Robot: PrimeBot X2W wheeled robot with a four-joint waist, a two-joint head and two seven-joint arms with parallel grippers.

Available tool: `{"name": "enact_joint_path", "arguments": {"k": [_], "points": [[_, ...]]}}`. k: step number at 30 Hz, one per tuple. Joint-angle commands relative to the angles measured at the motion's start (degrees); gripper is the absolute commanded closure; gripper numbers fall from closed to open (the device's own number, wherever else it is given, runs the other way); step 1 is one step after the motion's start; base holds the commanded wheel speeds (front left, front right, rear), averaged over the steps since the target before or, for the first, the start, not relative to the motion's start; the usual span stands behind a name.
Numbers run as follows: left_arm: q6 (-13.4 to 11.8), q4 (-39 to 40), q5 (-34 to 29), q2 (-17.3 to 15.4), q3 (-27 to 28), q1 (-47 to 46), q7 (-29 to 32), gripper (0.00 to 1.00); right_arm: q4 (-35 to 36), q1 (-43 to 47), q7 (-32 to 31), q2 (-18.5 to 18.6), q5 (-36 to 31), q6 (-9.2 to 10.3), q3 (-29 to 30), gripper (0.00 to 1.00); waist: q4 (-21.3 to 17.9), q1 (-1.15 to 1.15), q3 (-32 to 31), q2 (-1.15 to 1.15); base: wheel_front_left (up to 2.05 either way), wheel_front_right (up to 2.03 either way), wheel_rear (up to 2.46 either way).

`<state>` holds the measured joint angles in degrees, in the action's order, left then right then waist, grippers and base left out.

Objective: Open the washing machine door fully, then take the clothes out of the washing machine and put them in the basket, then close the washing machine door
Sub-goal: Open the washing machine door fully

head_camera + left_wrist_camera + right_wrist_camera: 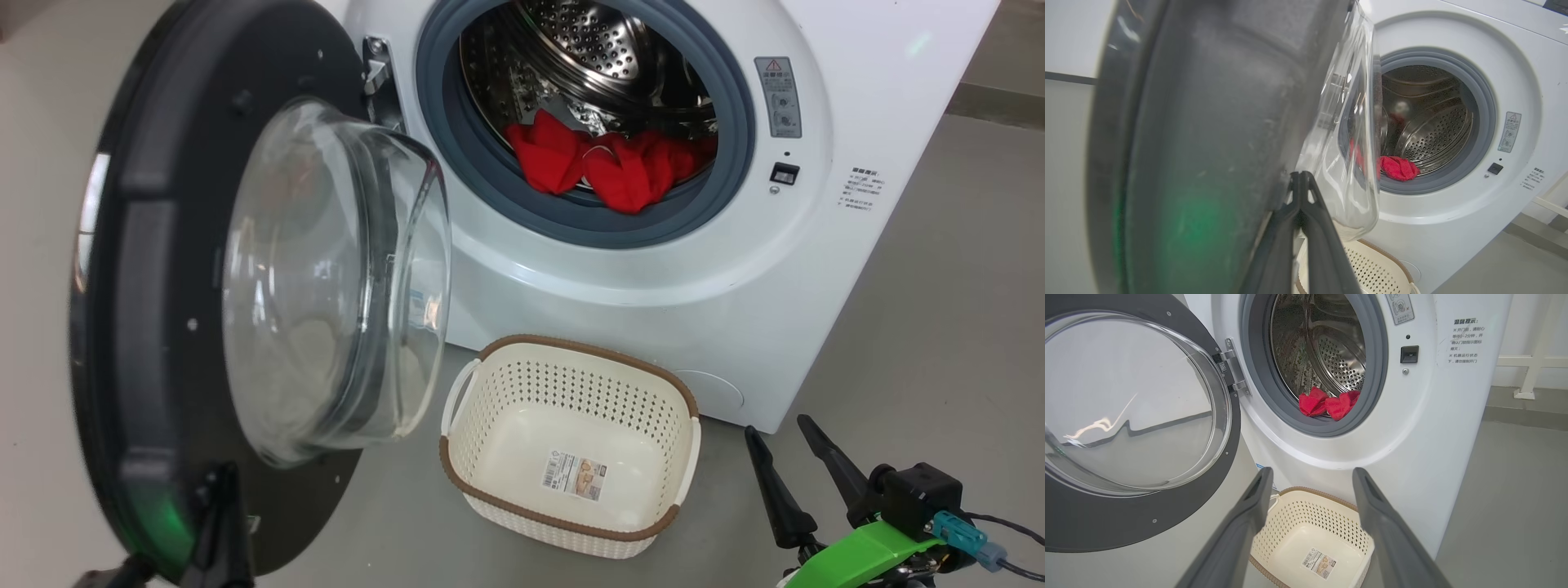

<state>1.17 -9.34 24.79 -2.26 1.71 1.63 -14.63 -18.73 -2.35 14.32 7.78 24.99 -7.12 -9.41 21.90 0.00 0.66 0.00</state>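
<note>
- The door [139,286] stands swung out to the left of the washer [653,269] on its hinge [1231,369]. Its glass bowl [343,269] bulges toward the opening. I can't tell whether it is at full swing.
- It is probably stiff and fairly heavy, with a slippery glossy rim. Push on the black inner face near the free edge, never on the glass.
- The left gripper [1300,192] has its fingers pressed together, pinching nothing. The tips are against the door's dark inner face, just beside the bowl.
- The clothes [612,167] lie heaped at the front lip of the drum [588,41], spilling onto the grey ring [571,224].
- They look soft, light and limp, likely to sag and drag. Pinch a raised fold on top of the heap.
- The basket [588,349] sits empty on the floor [939,327], just below the opening.
- The right gripper [780,429] is spread wide and empty, low beside the basket, well apart from the clothes.
</note>
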Motion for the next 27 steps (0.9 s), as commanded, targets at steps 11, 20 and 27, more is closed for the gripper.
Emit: {"name": "enact_joint_path", "arguments": {"k": [11, 20, 27], "points": [[-0.55, -2.69, 1.52, -2.05, 11.79, -8.05, -0.37, 1.0, 1.33, -0.97, 0.68, 0.58, -0.66, -0.36, -0.87, 0.0, -0.47, 0.0, 1.52, 0.0, 0.0, 0.0, 0.0], [-0.19, -7.66, 0.24, -4.13, 17.6, -13.27, -0.37, 1.0, 1.22, -1.79, 0.68, 0.79, -0.84, -0.36, -0.94, 0.0, -0.95, 0.0, 2.47, 0.0, 0.0, 0.0, 0.0], [0.25, -11.83, -1.11, -6.18, 21.07, -16.06, -0.37, 1.0, 1.38, -2.35, 0.68, 0.84, -0.98, -0.36, -1.09, 0.0, -1.66, 0.0, 3.33, 0.0, 0.0, 0.0, 0.0]]}}
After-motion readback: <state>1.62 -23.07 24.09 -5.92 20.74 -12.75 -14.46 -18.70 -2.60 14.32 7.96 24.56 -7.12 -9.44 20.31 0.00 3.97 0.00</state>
